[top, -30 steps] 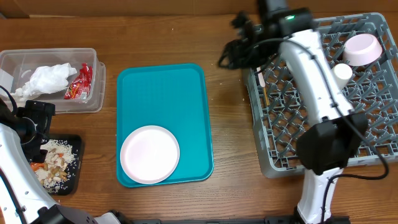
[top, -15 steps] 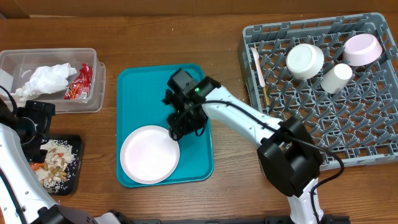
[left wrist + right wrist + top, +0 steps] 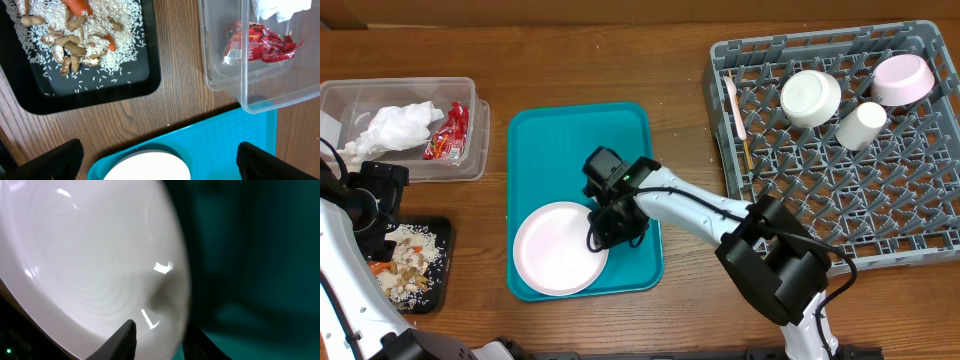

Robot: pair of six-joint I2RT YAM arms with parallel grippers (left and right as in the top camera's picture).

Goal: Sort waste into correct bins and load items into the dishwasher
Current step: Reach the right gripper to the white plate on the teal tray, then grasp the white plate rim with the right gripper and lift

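A white plate lies on the front part of the teal tray. My right gripper is down at the plate's right edge. In the right wrist view its fingers are open and straddle the rim of the plate, one finger over the plate and one over the tray. My left gripper is open and empty at the left, above the black tray of food waste. The dish rack stands at the right.
The rack holds a white bowl, a white cup, a pink bowl and chopsticks. A clear bin at the left holds crumpled paper and a red wrapper. The left wrist view shows the bin and rice and peanuts.
My right arm swung from the dish rack over to the teal tray, then dropped to the plate's right edge. The left arm has not moved.
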